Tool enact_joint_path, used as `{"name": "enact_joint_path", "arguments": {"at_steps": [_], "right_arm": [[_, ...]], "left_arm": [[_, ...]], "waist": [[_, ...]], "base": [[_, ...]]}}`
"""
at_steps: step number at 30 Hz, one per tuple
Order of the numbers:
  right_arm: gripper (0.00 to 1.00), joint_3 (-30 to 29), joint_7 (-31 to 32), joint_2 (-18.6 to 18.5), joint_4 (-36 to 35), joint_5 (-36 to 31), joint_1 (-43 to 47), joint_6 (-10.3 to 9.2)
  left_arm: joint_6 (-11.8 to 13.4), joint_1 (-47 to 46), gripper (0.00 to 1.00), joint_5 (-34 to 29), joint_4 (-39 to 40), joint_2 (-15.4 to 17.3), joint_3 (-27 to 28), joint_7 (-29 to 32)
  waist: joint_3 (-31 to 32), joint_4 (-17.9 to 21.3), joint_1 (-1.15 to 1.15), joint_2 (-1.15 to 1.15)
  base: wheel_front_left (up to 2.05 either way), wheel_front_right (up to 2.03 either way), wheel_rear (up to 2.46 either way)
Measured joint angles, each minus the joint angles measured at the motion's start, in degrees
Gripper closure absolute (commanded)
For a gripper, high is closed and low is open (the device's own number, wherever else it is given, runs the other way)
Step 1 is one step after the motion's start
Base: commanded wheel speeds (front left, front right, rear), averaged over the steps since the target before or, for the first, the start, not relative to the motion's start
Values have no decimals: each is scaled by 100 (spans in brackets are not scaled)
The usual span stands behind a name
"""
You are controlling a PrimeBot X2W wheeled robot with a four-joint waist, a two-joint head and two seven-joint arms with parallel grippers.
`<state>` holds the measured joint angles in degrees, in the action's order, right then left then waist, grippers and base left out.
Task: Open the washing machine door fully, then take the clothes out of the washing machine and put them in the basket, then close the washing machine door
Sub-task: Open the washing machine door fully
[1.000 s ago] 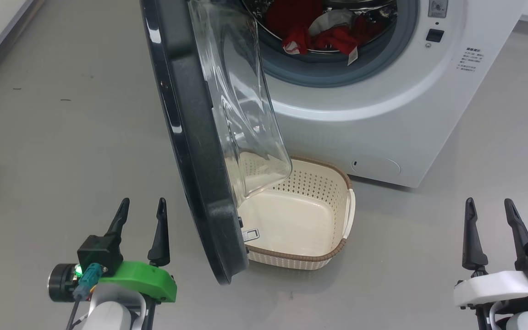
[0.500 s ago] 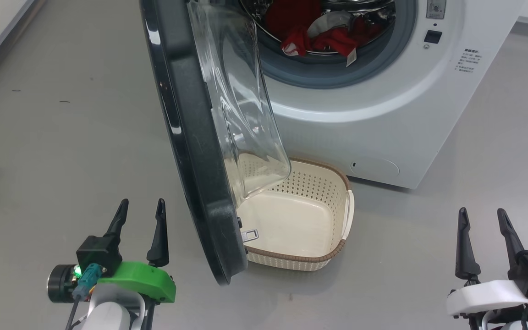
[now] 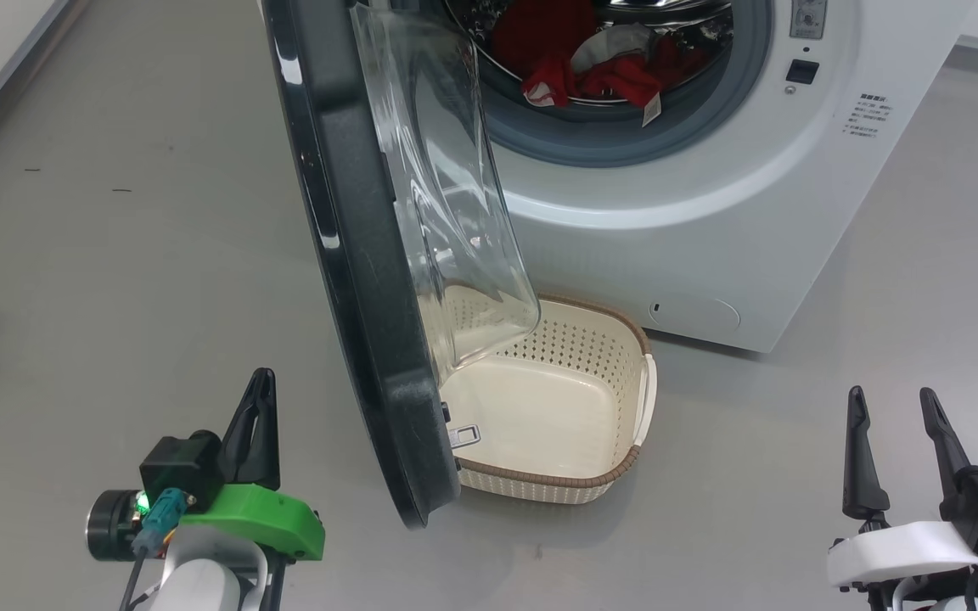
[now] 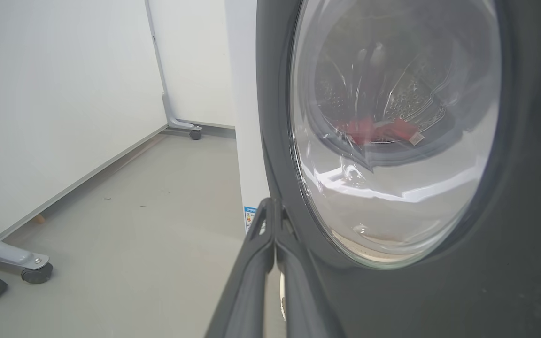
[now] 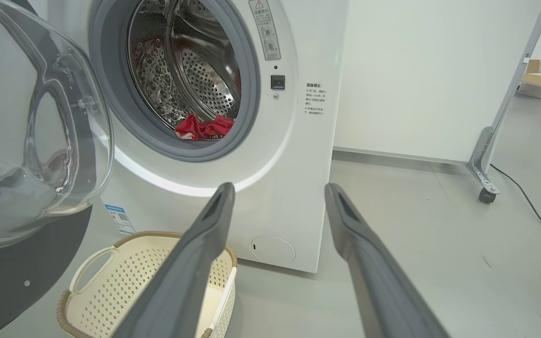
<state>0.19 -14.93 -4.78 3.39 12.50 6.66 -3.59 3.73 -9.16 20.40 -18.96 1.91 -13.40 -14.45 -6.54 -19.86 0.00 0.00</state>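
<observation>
1. Since a second ago the fingers of my left gripper (image 3: 261,382) have come together. They are now closed on nothing, low on my left, near the black rim of the washing machine door (image 3: 353,255).
2. The door stands partly open, its clear bowl hanging over the left part of the basket (image 3: 616,471).
3. The clothes (image 3: 599,72) lie in the drum of the washing machine (image 3: 710,212).
4. The basket sits on the floor just in front of the machine, its cream bottom bare.
5. My right gripper (image 3: 892,399) is spread wide and holds nothing, well apart from the machine.
6. The floor (image 3: 115,255) is smooth grey with a few dark specks.
7. White wall panels (image 4: 64,94) on castors (image 4: 35,272) close off the room. A cable (image 5: 529,206) and a cardboard box (image 5: 538,82) lie off to my right.
</observation>
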Motion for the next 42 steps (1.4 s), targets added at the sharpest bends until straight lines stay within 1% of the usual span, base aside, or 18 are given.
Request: {"name": "enact_joint_path", "arguments": {"at_steps": [6,8,15,20,21,22,24,25,26,27,30,32,34,36,39,41,42], "right_arm": [[0,-58,0,40,-22,-70,2,60],[0,-80,0,47,-32,-112,2,116],[0,-105,0,102,-46,-155,2,201],[0,-163,0,124,-43,-160,2,252],[0,-163,0,124,-43,-160,2,252],[0,-187,0,129,-40,-166,2,253],[0,-207,0,133,-35,-181,2,263],[0,-207,0,133,-35,-181,2,263],[0,-219,0,141,-35,-207,2,298],[0,-224,0,146,-33,-208,2,300],[0,-241,0,158,-31,-211,2,314],[0,-245,0,160,-30,-216,2,325],[0,-256,0,168,-25,-220,2,352],[0,-265,0,178,-21,-237,2,353],[0,-283,0,198,-12,-249,2,379],[0,-287,0,202,-3,-250,2,405],[0,-289,0,205,7,-257,3,412]], "left_arm": [[1,0,100,0,118,0,43,0],[1,-1,100,1,211,0,60,0],[0,-27,100,0,568,0,130,0],[-1,-185,100,-49,1170,0,213,0],[-1,-185,100,-49,1170,0,213,0],[-1,-306,100,-79,1485,-1,250,-1],[-1,-412,100,-85,1817,-1,292,-18],[-1,-412,100,-85,1817,-1,292,-18],[-1,-494,100,-111,2151,-2,342,-26],[-1,-533,100,-129,2303,-1,359,-26],[-3,-609,100,-182,2717,-1,368,-29],[-8,-630,100,-200,2838,-1,366,-31],[-52,-666,100,-237,3093,-1,350,-32],[-71,-711,100,-237,3346,-1,289,-32],[-165,-771,100,-233,3726,0,123,-32],[-242,-782,100,-216,3936,0,-63,-32],[-316,-780,100,-118,4063,0,-292,-33]], "waist": [[2,-17,0,0],[-4,-23,0,0],[-33,-27,0,0],[-34,-21,0,0],[-34,-21,0,0],[-27,-21,0,0],[-13,-24,0,0],[-13,-24,0,0],[-4,-29,0,0],[-1,-31,0,0],[9,-37,0,0],[12,-39,0,0],[16,-40,0,0],[24,-39,0,0],[35,-30,0,0],[44,-22,0,0],[52,-12,0,0]], "base": [[0,0,0],[0,0,0],[0,0,0],[0,0,0],[0,0,0],[0,0,0],[0,0,0],[0,0,0],[0,0,0],[0,0,0],[0,0,0],[0,0,0],[0,0,0],[0,0,0],[0,0,0],[0,0,0],[0,0,0]]}}
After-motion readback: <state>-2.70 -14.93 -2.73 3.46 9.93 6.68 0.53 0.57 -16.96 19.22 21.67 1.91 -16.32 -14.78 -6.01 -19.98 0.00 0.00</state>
